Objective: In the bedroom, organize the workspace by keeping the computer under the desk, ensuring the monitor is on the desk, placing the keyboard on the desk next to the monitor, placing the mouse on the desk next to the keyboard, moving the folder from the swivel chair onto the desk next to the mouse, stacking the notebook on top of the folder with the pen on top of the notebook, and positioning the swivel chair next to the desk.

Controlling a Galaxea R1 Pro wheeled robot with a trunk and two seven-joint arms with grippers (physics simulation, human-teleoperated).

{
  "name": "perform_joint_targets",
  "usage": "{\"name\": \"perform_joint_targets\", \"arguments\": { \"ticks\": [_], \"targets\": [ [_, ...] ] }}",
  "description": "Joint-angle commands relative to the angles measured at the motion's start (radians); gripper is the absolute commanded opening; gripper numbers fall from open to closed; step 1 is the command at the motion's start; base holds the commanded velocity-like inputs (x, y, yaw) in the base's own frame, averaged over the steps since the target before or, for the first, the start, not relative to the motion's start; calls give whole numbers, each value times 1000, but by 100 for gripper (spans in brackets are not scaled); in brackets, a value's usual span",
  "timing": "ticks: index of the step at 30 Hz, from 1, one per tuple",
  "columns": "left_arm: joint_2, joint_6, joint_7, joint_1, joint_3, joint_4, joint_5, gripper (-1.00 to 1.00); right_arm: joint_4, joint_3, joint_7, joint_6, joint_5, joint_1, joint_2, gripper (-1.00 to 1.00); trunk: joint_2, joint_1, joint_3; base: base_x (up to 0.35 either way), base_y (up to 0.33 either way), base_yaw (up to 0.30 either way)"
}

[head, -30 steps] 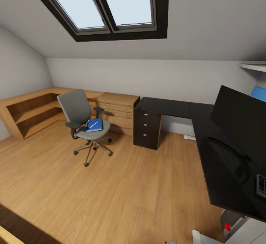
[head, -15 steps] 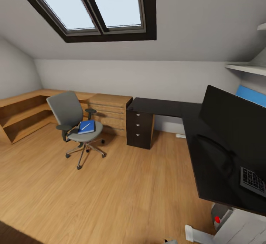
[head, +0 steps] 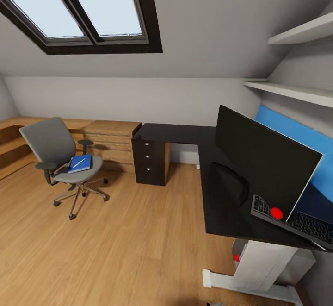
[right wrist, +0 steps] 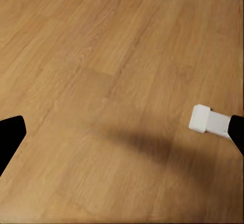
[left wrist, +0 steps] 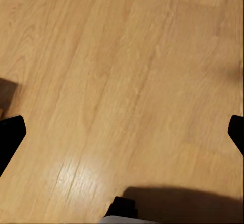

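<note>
- The room has a wooden floor, grey walls, a slanted roof with a skylight, and white shelves high on the right wall.
- The desk is a long black L-shaped surface with a dark drawer unit under its far end.
- The monitor stands on the surface, and the keyboard lies touching its foot.
- The swivel chair is well apart from the desk, near a light wooden counter.
- The blue folder lies on the chair seat, with the white pen on top.
- The left wrist view looks down at bare floor; the left gripper has its jaws wide apart.
- The right wrist view also sees a white desk foot; the right gripper has its jaws wide apart.
</note>
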Motion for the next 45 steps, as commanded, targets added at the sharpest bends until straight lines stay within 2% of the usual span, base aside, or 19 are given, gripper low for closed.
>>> {"name": "perform_joint_targets", "arguments": {
  "ticks": [1,11,34,45],
  "targets": [
    [1,-5,7,-1,-5,2,10,100,2,6,-8,-3,3,-1,0,100,-1,0,-1,-4,-345,-276],
    [1,-6,8,-1,-5,4,10,100,2,6,-8,-2,3,-1,1,100,-1,0,0,-1,-346,-225],
    [6,-9,9,-1,-5,5,10,100,4,6,-7,1,0,-1,-1,100,-1,0,0,0,-344,-7],
    [5,-9,13,-1,-5,5,10,100,3,6,-8,-1,0,-1,1,100,-1,0,0,0,-146,0]
  ]
}}
